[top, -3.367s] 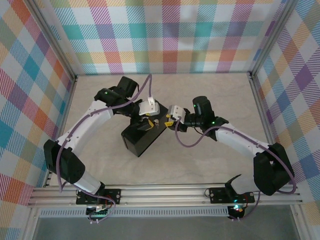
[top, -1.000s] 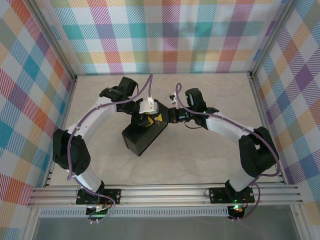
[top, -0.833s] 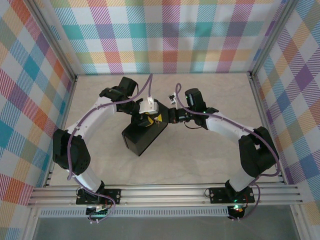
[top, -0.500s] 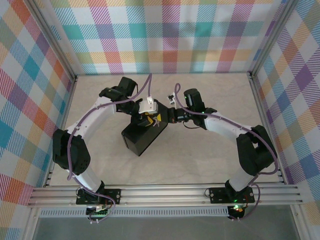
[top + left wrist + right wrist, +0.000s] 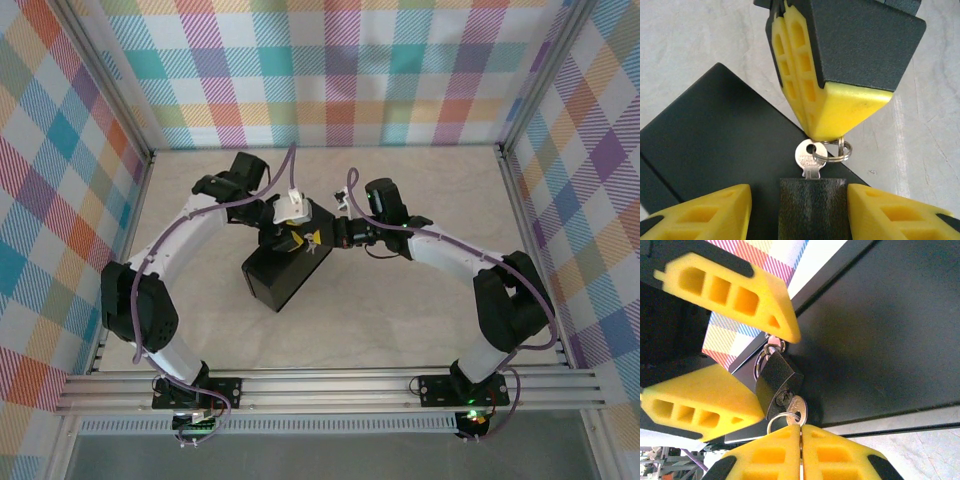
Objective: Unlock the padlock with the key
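Padlock [image 5: 778, 378] and key [image 5: 794, 405] are joined, the key seated in the keyhole at the padlock's end. The right gripper's [image 5: 801, 432] fingers are pressed together, and the key ring [image 5: 775, 421] is pinched at their tips. The left gripper's [image 5: 799, 200] fingers are spread to either side of the padlock body. The padlock is set at the edge of the black box [image 5: 283, 277], which lies mid-table [image 5: 400, 320] between the arms.
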Controlling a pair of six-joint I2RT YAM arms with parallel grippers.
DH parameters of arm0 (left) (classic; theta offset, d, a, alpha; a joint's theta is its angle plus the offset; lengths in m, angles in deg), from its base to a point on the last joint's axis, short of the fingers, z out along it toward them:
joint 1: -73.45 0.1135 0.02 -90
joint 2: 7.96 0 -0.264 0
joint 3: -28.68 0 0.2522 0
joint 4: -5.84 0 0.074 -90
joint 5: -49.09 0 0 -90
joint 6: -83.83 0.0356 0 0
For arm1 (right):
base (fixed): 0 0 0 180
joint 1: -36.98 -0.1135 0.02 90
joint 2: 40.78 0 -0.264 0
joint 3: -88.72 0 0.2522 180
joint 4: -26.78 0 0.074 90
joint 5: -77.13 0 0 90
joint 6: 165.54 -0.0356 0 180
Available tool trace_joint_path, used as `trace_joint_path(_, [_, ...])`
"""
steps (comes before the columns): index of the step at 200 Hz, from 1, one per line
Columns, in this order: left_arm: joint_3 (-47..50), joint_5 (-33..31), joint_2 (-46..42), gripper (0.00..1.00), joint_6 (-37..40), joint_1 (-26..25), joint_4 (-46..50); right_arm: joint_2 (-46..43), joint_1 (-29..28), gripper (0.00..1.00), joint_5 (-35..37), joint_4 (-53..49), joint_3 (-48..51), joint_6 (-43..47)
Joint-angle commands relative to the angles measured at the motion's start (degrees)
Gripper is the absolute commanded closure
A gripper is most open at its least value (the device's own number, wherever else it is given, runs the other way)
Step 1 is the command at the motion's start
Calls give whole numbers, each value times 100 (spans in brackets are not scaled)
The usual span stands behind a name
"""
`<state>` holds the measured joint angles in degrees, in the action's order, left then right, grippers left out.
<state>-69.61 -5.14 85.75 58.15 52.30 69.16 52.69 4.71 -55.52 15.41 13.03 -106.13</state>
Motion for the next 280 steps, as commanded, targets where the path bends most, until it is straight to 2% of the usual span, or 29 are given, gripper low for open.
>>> trace_joint_path(1, [-30,58,-252,47,123,162,265,-165,19,91,-6,-186,-24,176])
trace_joint_path(67, [191,63,-170,46,204,142,178,-104,19,90,-94,-157,-127,185])
trace_joint_path(142, [309,-89,-86,47,257,-155,88,-77,19,90,-142,-51,-126,107])
trace_joint_path(195, [350,-125,19,62,204,-232,-9,-85,16,90,-198,-21,-127,92])
trace_joint_path(219, [361,-197,64,72,204,-250,16,-73,8,90,-257,18,-138,28])
trace_joint_path(237, [357,-211,77,84,239,-250,98,-100,14,90,-287,27,-126,7])
trace_joint_path(280, [311,-202,103,87,236,-250,116,-99,-71,90,-297,21,-202,10])
